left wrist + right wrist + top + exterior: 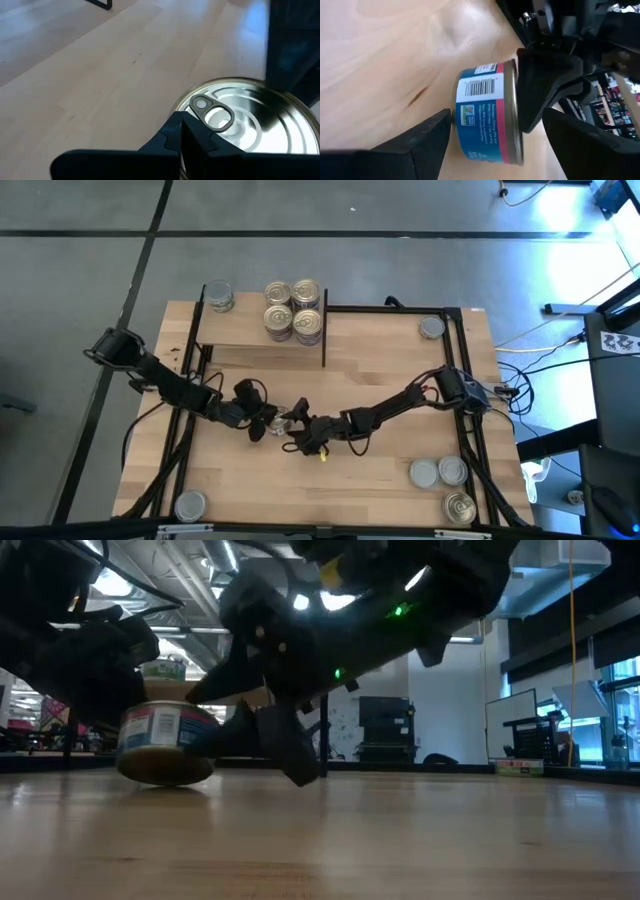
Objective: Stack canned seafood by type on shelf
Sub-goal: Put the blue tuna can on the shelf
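I see the left gripper (pixel 182 131) with fingers closed, resting on the tin (pixel 250 125). My right gripper (pixel 495 140) has fingers wide around this tin on the surface (pixel 380 380).

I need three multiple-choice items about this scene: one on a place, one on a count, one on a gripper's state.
1. On the table, the blue-label tin is: A on a stack; B at an edge; C in the middle, between both grippers.
2. The tins grouped at the right side, far from the shelf, number: A three; B one; C six.
3. The left gripper is: A wide open; B shut; C out of view.
Key: 1 C, the right gripper has an open finger on either side of it; 2 A, the high view shows three together; 3 B, its fingers meet over the pull tab.
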`<state>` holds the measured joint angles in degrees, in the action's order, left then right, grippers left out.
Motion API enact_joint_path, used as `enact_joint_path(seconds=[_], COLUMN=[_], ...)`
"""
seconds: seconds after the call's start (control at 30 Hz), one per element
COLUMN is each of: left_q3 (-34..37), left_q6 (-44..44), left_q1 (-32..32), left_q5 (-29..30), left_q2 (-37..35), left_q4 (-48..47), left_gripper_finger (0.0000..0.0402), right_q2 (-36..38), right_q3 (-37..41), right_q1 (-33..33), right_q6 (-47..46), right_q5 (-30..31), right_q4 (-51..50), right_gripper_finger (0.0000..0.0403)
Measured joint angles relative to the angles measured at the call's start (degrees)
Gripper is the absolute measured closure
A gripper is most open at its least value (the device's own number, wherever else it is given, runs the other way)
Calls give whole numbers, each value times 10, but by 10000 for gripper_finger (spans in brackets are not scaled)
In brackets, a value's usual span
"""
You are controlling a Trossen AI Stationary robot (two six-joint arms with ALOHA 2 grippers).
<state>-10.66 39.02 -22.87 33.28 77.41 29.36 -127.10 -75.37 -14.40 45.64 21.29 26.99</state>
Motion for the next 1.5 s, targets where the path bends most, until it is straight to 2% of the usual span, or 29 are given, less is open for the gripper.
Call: enact_joint_path(seconds=[0.23, 0.37, 0.47, 0.57, 0.7, 0.9, 1.0, 1.13, 1.27, 1.37, 1.5], left_q3=[0, 0, 0, 0, 0, 0, 0, 0, -31, -72, -111], left_q6=[0, 0, 0, 0, -2, -15, -37, -82, -122, -168, -246], left_q1=[-1, 0, 0, -1, -1, -1, -1, -1, -7, -24, -45], left_q5=[0, 2, 2, 0, 1, -2, -3, -25, -98, -149, -130], left_q2=[0, 0, 0, 0, 0, 0, -1, -10, -29, -30, -27], left_q4=[0, -1, -1, -3, -3, -3, -2, 0, 1, -2, -35], left_gripper_finger=[400, 400, 400, 400, 400, 395, 367, 306, 237, 196, 172], right_q2=[-21, -31, -32, -32, -33, -34, -28, 0, 40, 78, 139], right_q3=[-2, -2, -12, -27, -40, -41, -41, -40, -27, 14, 79], right_q1=[2, 5, 12, 21, 23, 10, -4, -24, -30, -29, -29], right_q6=[5, 4, -7, -27, -76, -97, -100, -138, -204, -231, -284], right_q5=[-13, 15, 16, 3, -23, 5, 26, 48, 37, 40, 33], right_q4=[1, 40, 27, -9, -46, -56, -74, -149, -223, -208, -183], right_gripper_finger=[91, 91, 97, 127, 202, 211, 211, 211, 211, 211, 211])
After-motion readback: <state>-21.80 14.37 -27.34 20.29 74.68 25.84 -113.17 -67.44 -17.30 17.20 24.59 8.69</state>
